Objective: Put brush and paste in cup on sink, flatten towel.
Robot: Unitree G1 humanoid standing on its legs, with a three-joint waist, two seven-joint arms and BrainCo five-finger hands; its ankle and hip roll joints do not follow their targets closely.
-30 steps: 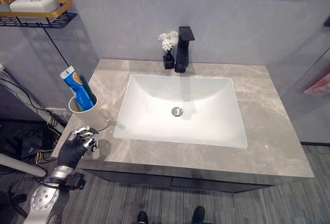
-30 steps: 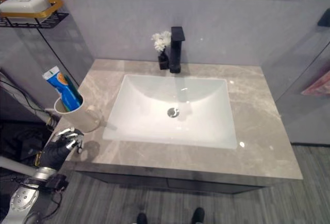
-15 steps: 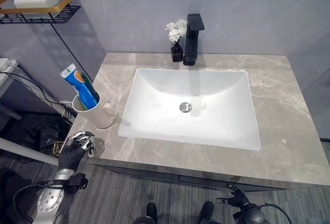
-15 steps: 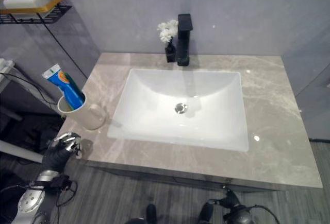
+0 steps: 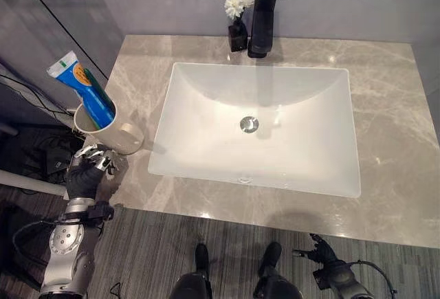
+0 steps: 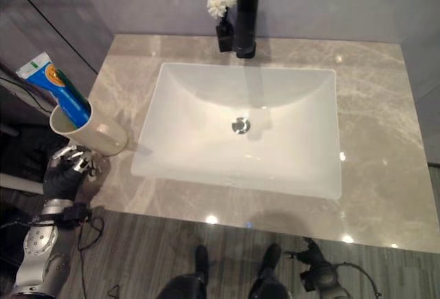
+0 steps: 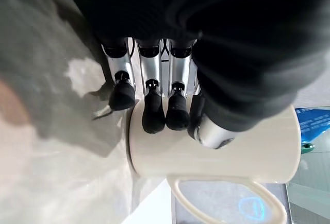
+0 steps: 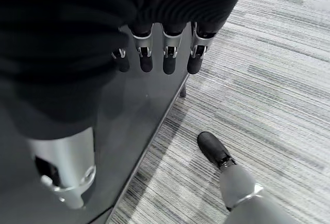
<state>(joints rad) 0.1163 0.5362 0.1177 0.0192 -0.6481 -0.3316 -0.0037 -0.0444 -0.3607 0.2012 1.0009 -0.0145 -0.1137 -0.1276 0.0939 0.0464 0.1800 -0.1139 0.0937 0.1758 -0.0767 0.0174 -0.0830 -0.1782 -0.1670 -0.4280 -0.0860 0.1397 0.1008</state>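
Beside the left hand (image 5: 86,173), the grey marble counter (image 5: 385,141) is carrying the white sink basin (image 5: 258,124), and the cream cup (image 5: 110,130) is standing at the counter's corner just ahead of the fingertips. The blue paste tube (image 5: 84,96) is already standing in the cup; a green handle beside it is probably the brush (image 6: 71,86). The left hand is hovering with nearly closed fingers, and its wrist view is showing the dark tips close against the cup wall, gripping nothing. The right hand (image 5: 322,261) is hanging low by the cabinet front, fingers loosely spread. The loading step is looking complete. The next step is calling for locating the towel.
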